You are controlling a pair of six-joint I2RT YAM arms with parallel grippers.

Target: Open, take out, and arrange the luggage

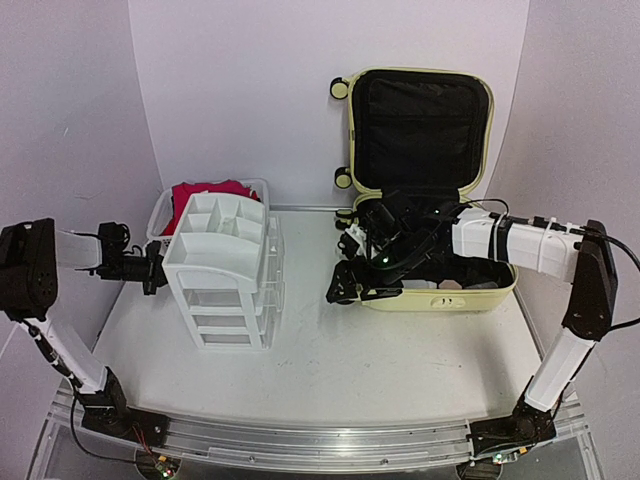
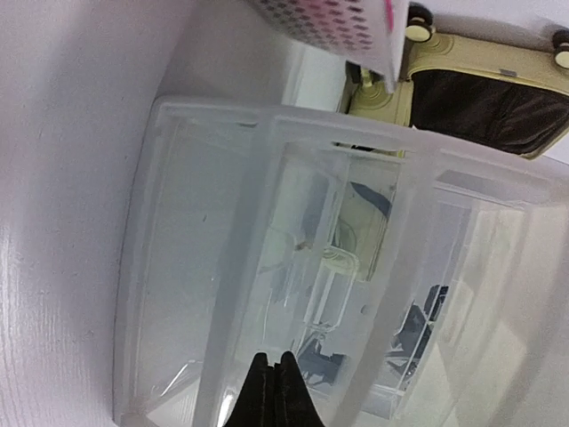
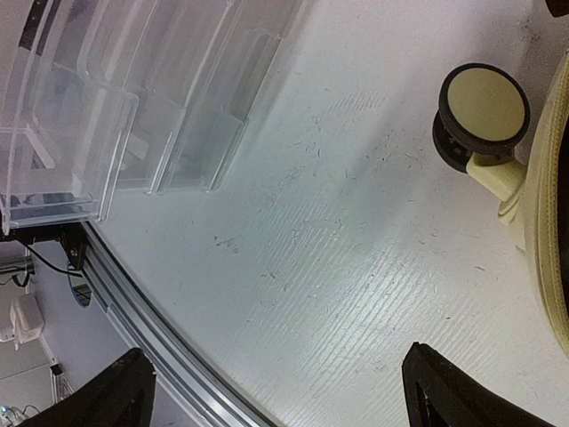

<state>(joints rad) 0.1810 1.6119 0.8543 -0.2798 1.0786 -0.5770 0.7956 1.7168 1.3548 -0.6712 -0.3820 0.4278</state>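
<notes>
The left jaws are pressed together with nothing between them, their black fingertips (image 2: 264,396) aimed at the left side of a white plastic drawer unit (image 1: 225,285) and just beside it; whether they touch it I cannot tell; the left arm (image 1: 60,350) reaches in from the near-left corner of the worktop (image 1: 400,370); the right jaws stand wide apart and hold nothing, the two dark fingers (image 3: 444,391) spread over bare worktop beside a cream wheel (image 3: 484,98) at the near-left corner of the suitcase (image 1: 470,300); the right arm (image 1: 510,240) comes from the near-right corner and crosses low over the suitcase's lower half; that pale yellow suitcase lies open on the right side of the worktop, its lower half flat, its lid upright against the far wall with the black lining facing near and two wheels showing at the lid's left edge; dark things lie in the lower half under the arm, too tangled to tell apart; the drawer unit stands upright left of the middle, well apart from the suitcase, its top tray split into compartments and its drawers stacked below; just behind it, at the far left, a white mesh basket (image 1: 160,215) holds a red cloth (image 1: 205,190); a metal rail (image 1: 300,440) runs along the near edge of the worktop, where both arms are fixed.
</notes>
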